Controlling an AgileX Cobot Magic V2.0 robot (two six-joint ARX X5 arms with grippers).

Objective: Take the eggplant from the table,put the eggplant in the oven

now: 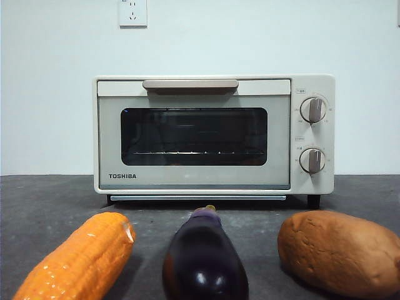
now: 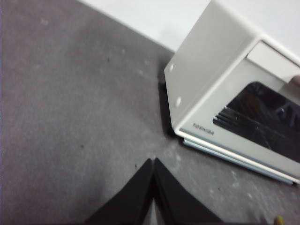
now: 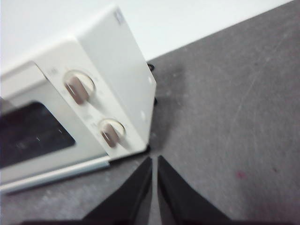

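The glossy dark purple eggplant (image 1: 204, 259) lies on the dark grey table (image 1: 50, 200) at the front centre, its stem tip toward the oven. The cream-white TOSHIBA oven (image 1: 212, 134) stands behind it with its dark glass door closed. My left gripper (image 2: 153, 161) hangs shut over bare table off the oven's (image 2: 225, 89) left corner. Off the knob side of the oven (image 3: 84, 103), my right gripper (image 3: 154, 159) is shut over bare table. Neither gripper shows in the front view, and only the eggplant's stem tip shows in the left wrist view.
An orange corn cob (image 1: 78, 259) lies left of the eggplant and a brown lumpy potato (image 1: 340, 250) right of it. A white wall with a socket (image 1: 132, 12) rises behind the oven.
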